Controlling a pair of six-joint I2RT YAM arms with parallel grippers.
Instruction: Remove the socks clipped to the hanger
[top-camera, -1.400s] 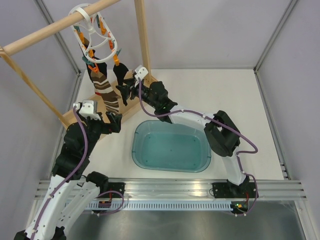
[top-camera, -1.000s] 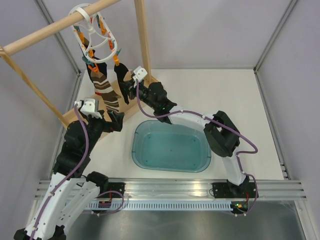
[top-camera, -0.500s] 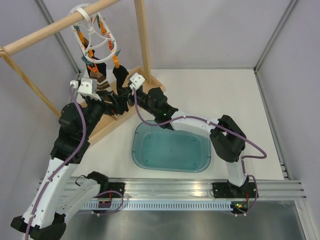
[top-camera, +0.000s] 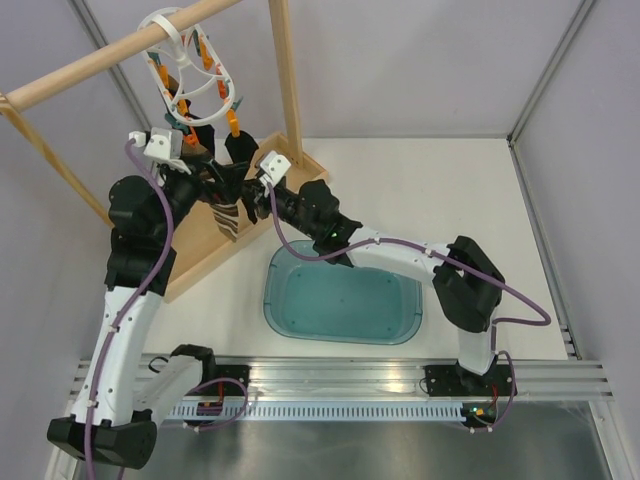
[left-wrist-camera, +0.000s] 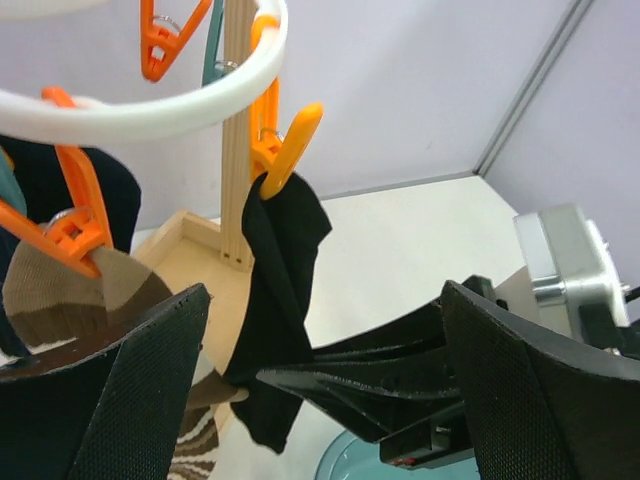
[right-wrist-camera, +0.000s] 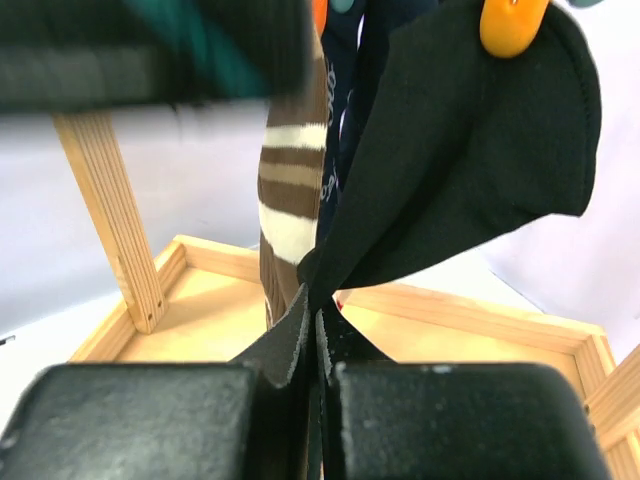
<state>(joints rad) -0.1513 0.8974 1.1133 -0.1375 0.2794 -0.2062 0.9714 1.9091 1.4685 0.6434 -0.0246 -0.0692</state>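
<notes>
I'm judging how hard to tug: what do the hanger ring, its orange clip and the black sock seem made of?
The hanger ring is smooth, glossy white, probably moulded plastic. The orange clip has the same shiny, even colour, so likely plastic too. The black sock is matte, soft-looking fabric, apparently knit: it creases and drapes where the right pincer pinches it.

Overhead camera looks down; wrist cameras near hanger (left-wrist-camera: 130, 110).
</notes>
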